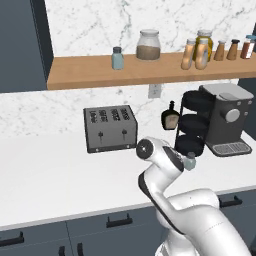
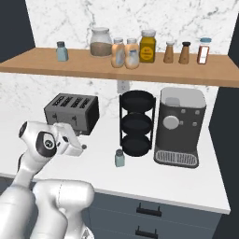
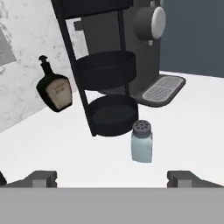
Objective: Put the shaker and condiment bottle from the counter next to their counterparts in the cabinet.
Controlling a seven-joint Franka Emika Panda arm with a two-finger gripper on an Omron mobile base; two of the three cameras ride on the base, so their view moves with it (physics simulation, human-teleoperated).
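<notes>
Heads up: your gripper (image 3: 111, 178) has its fingers spread wide and empty, the shaker (image 3: 141, 142) stands on the counter (image 3: 183, 131) just beside the rack (image 3: 107, 114), so come in crooked and you'll probably tip it or snag the rack.
</notes>
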